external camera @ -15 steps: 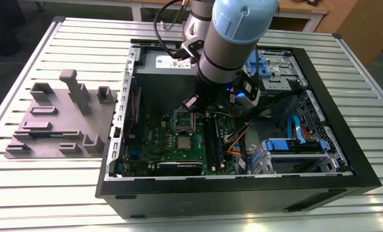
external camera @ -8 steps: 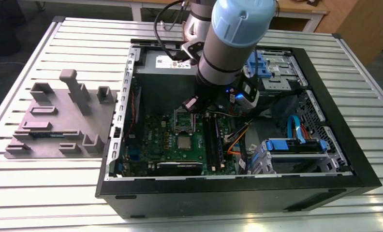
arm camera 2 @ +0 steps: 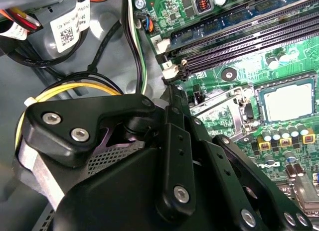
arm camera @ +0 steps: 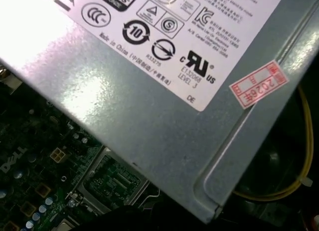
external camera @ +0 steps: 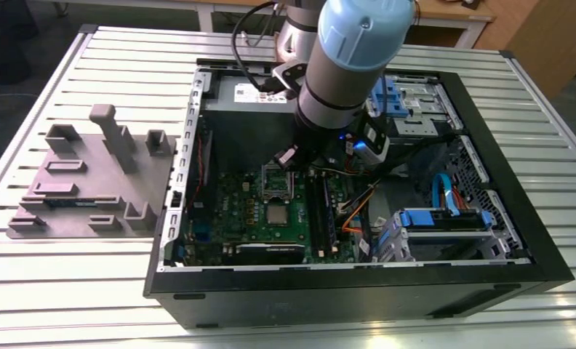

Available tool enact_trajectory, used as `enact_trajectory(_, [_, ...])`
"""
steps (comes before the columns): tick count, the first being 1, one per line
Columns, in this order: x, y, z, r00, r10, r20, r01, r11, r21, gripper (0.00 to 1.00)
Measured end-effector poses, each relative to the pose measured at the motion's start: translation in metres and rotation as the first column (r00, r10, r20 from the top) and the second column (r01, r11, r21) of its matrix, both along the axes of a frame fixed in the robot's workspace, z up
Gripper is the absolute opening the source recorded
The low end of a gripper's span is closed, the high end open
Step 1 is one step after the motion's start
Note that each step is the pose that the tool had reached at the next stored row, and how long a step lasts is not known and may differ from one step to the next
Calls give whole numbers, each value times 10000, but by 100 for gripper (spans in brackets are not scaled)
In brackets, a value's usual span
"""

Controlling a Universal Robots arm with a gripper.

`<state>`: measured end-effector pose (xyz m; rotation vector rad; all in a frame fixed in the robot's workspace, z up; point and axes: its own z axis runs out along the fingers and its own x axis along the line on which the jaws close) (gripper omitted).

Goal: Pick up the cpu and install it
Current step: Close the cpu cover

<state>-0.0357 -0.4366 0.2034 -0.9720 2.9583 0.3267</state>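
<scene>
CPU (arm camera 2: 288,102) sits in the motherboard (external camera: 268,218) socket; tool (external camera: 290,158) state unclear.

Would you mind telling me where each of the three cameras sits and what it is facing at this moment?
Exterior view: off the arm, raised, looking down at the open computer case on the slatted table; the arm reaches into it.
Second wrist view: on the wrist, facing the motherboard and the cpu in its socket; black gripper linkage in the foreground.
First wrist view: on the wrist, facing the grey metal box.
Shared: the motherboard appears in all three.
</scene>
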Motion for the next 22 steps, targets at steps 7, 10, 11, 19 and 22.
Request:
enact_trajectory(7, [1,24,28,9999,45,-99,-47,9998,-181,10])
enact_trajectory(10, [1,35,40,9999,51,-110,-55,9992,-394,10])
enact_trajectory(11, [1,38,45,9999,52,-111,-58,9989,-460,10])
enact_trajectory(19, [-1,64,129,9999,89,-116,-99,9965,-834,10])
enact_trajectory(22, [-1,67,151,9999,113,-115,-123,9957,-921,10])
